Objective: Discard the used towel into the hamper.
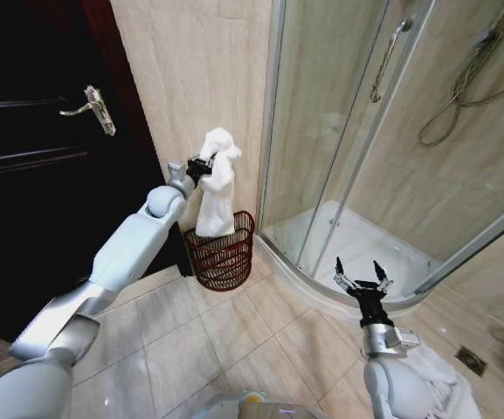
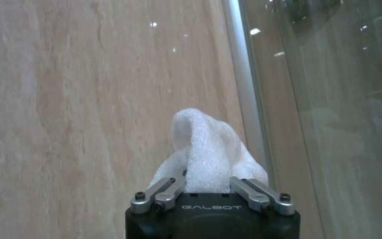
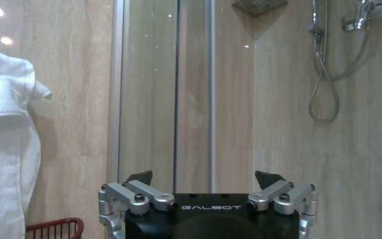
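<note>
A white towel [image 1: 217,179] hangs down from my left gripper [image 1: 203,165], which is shut on its upper part. The towel's lower end reaches into the hamper [image 1: 223,253], a dark red wire basket standing on the floor against the beige wall. In the left wrist view the towel [image 2: 208,157] bulges up between the shut fingers [image 2: 156,193]. My right gripper [image 1: 362,277] is held open low at the right, in front of the shower base, with nothing in it. The right wrist view shows the towel [image 3: 5,149] and the hamper's rim [image 3: 55,227] off to one side.
A glass shower enclosure [image 1: 356,131] with a curved white base [image 1: 365,253] stands right of the hamper. A dark wooden door [image 1: 33,131] with a lever handle is at the left. Tiled floor [image 1: 199,349] lies open in front of the hamper.
</note>
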